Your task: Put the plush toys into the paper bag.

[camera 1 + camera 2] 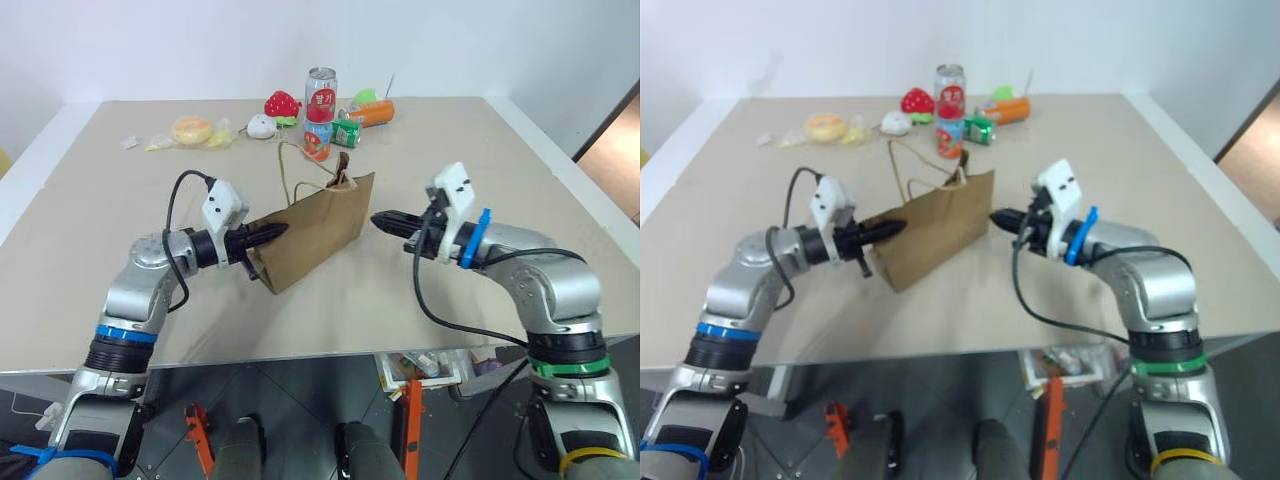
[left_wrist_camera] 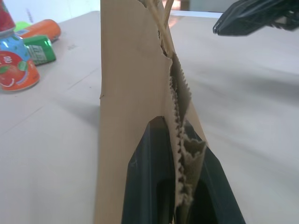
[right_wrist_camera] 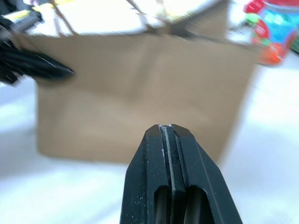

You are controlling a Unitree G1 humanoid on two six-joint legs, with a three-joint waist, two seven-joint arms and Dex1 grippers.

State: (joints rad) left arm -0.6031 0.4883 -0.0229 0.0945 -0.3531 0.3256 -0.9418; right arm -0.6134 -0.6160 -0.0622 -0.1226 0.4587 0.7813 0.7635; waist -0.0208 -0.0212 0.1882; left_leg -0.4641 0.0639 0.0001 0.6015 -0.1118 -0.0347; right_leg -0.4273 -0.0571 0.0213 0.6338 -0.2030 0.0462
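At frame centre, our left claw (image 1: 275,232) clenched the light, floppy paper bag (image 1: 315,230) by its rim; right claw (image 1: 383,220) clenched empty.

The paper bag (image 1: 318,232) is plain kraft brown with tan rope handles. Both end effectors — left (image 1: 268,235) and right (image 1: 384,220) — are black on silver arms, each topped by a white block. The surface (image 1: 120,260) is beige. At the upper centre of the frame stand a red-and-silver can (image 1: 321,95), a blue-and-orange can (image 1: 318,140), a green can (image 1: 346,132) and an orange one (image 1: 372,113). Beside them lie a red strawberry toy (image 1: 283,103), a white round toy (image 1: 261,126) and — at the upper left — a yellow-orange item (image 1: 191,130).
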